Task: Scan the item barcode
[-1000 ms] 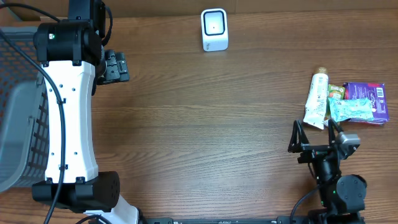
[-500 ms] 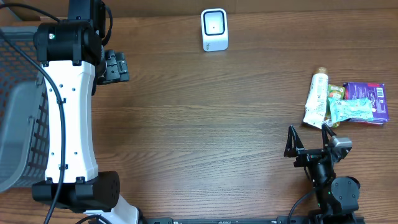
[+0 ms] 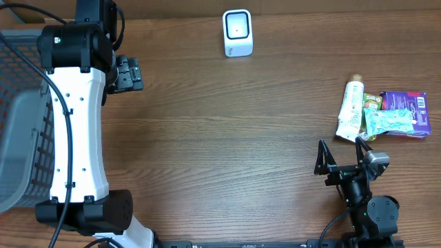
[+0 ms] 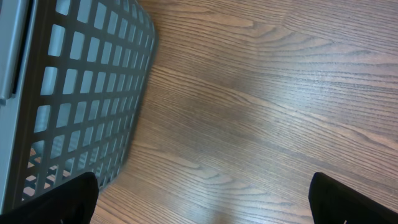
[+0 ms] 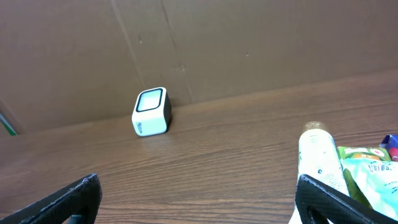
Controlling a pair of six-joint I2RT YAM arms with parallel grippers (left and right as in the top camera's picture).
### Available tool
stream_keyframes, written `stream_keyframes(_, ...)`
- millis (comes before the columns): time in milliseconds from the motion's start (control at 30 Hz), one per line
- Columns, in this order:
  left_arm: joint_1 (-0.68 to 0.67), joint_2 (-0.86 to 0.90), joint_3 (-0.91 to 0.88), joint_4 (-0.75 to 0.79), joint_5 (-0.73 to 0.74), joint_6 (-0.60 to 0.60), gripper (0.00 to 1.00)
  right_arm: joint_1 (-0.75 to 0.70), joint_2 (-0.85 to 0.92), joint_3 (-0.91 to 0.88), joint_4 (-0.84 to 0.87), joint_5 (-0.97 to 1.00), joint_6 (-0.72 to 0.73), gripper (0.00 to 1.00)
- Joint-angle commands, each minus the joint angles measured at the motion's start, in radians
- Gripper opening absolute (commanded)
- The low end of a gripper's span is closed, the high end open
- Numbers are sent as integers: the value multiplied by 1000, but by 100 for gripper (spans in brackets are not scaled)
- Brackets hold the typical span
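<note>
Wooden table point(image 3: 220, 138); tube point(image 3: 351, 110) lies beyond right gripper point(image 3: 340, 148).

ahead of the right gripper point(image 5: 198, 186) a brown cardboard wall point(image 5: 249, 43) is rising behind the wooden table point(image 5: 217, 155), soft light falling evenly.

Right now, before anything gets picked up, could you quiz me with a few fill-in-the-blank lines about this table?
The right hand is ___ and holds nothing.
The grey mesh basket stands on the robot's ___ side.
The scanner at the table's far edge is ___ in colour.
The packet lying farthest from the white tube is ___.
Missing words: open; left; white; purple.
</note>
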Motion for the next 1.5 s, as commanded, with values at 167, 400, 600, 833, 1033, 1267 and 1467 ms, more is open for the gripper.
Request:
stream_keyframes(167, 1, -29, 14, 2, -5, 11, 100, 6, -11, -11, 6, -5, -4, 100)
stream_keyframes(400, 2, -159, 14, 10, -51, 82, 100, 6, -11, -11, 6, -5, -4, 100)
stream_keyframes(600, 2, -377, -24, 115, 64, 83, 100, 6, -11, -11, 6, -5, -4, 100)
stream_keyframes(833, 2, -731, -384, 468, 230, 84, 100, 6, -11, -11, 6, -5, -4, 100)
stream_keyframes(1033, 2, -1025, -828, 790, 232, 123, 100, 6, -11, -11, 6, -5, -4, 100)
stream_keyframes(1267, 2, -1292, -1318, 1151, 327, 242, 100, 6, -11, -11, 6, -5, -4, 100)
stream_keyframes(1467, 2, -1468, -1706, 1504, 364, 298, 100, 6, -11, -11, 6, -5, -4, 100)
